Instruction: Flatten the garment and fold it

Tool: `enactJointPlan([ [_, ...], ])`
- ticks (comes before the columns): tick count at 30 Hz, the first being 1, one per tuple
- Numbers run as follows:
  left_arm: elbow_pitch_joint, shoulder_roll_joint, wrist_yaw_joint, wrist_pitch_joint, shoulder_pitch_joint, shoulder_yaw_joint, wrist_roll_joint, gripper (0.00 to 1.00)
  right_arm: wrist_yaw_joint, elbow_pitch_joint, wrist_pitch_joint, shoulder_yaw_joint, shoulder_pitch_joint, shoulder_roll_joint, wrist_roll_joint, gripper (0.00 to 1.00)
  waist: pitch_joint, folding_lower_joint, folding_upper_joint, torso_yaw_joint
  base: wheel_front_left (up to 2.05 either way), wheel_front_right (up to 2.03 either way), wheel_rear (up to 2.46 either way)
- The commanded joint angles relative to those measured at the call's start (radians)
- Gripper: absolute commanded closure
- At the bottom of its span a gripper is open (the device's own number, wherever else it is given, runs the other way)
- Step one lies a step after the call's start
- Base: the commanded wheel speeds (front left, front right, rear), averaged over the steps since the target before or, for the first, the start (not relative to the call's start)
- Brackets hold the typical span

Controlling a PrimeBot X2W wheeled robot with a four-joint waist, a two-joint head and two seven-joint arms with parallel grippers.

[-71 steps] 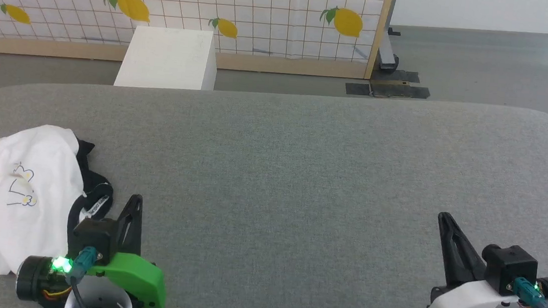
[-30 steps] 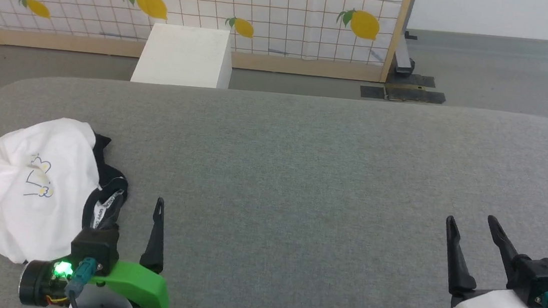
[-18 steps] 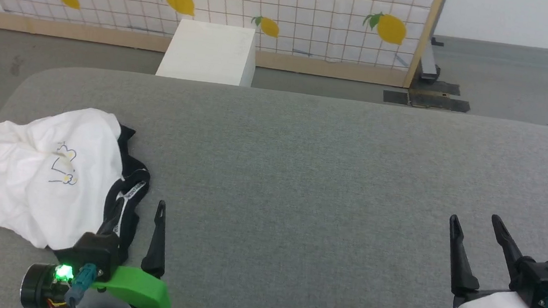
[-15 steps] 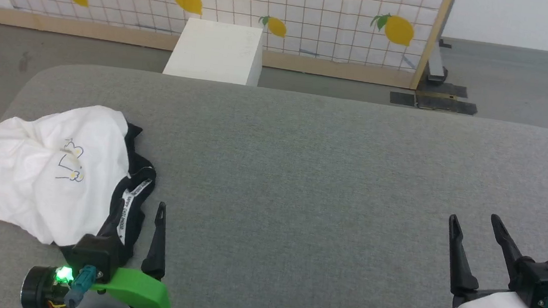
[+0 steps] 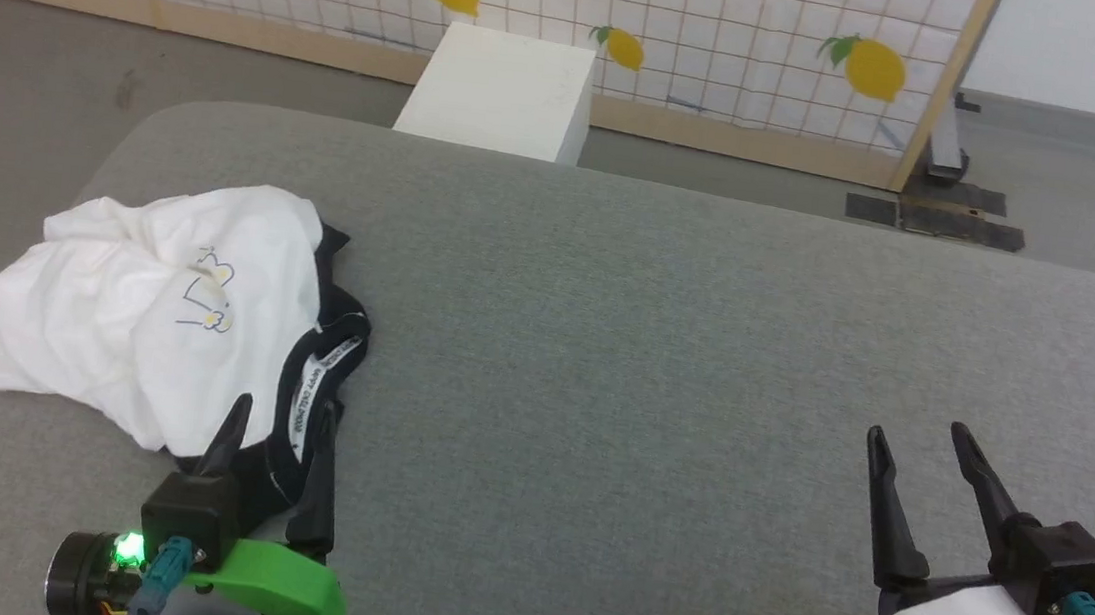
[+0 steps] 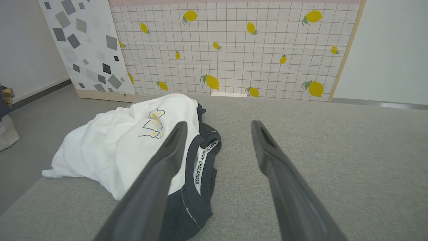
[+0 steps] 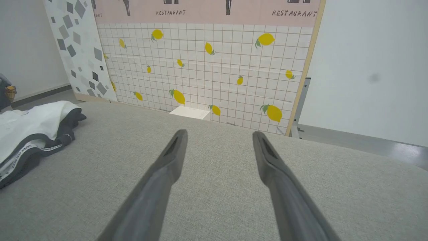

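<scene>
Checking the left gripper (image 5: 287,405) first, I found its jaws spread wide and holding nothing. From the left wrist, one finger (image 6: 169,157) lay across the dark collar edge of the garment (image 5: 134,328); the other stood over bare grey. I could not tell whether either touched the cloth. The right gripper (image 5: 916,430) likewise stood with jaws apart and empty, above bare surface, well apart from the garment. The garment lay crumpled in a heap at the left end of the grey padded table (image 5: 653,358), white body uppermost with the small print showing. Its black collar and a lettered inner band were turned toward the left gripper. Beyond the table's far edge stood a white box (image 5: 503,92), and behind it a lemon-print panel (image 5: 735,24).
</scene>
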Motion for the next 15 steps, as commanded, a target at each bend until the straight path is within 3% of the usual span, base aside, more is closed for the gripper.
enactJointPlan([
  [1, -0.006, -0.003, 0.007, -0.012, 0.013, -0.001, -0.013, 0.00, -0.001, 0.003, -0.012, 0.006, -0.010, 0.001, 0.003, 0.00, 0.008, 0.0000, -0.0001, 0.022, 0.00, 0.00, 0.00],
  [15, -0.006, -0.003, 0.031, -0.040, 0.024, -0.014, -0.038, 0.00, -0.001, 0.023, -0.041, 0.064, -0.031, 0.001, -0.012, 0.00, 0.028, 0.0000, -0.0001, 0.124, 0.00, 0.00, 0.00],
])
